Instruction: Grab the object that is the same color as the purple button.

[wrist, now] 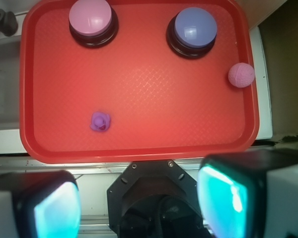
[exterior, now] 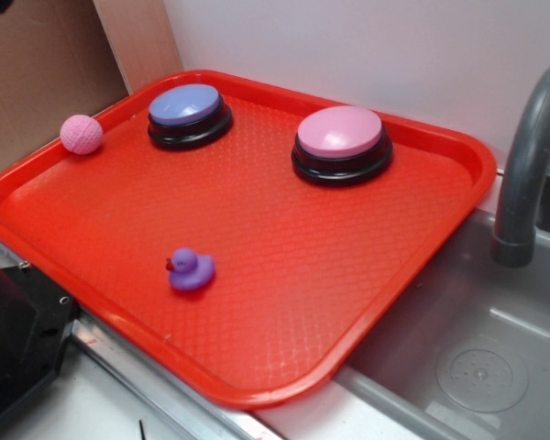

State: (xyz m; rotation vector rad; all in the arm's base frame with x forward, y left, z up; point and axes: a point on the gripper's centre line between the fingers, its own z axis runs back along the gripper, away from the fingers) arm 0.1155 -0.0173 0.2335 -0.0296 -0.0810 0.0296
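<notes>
A tiny purple rubber duck (exterior: 192,269) with a reddish beak, the object, sits on the red tray (exterior: 367,302) near its front edge; the wrist view shows the duck (wrist: 100,122) from above. The purple button (exterior: 189,114) with a blue-purple dome on a black base stands at the tray's far left, and the button (wrist: 192,30) is at upper right in the wrist view. My gripper (wrist: 139,206) hangs high above the robot base, off the tray's near edge, open, its teal pads (wrist: 57,212) wide apart with nothing between them. The exterior view does not show the gripper.
A pink-topped button (exterior: 340,143) stands at the tray's far right. A pink textured ball (exterior: 81,134) rests on the tray's left rim. A grey sink (exterior: 477,348) with a dark faucet (exterior: 530,165) lies right of the tray. The black robot base (exterior: 18,339) sits at the front left.
</notes>
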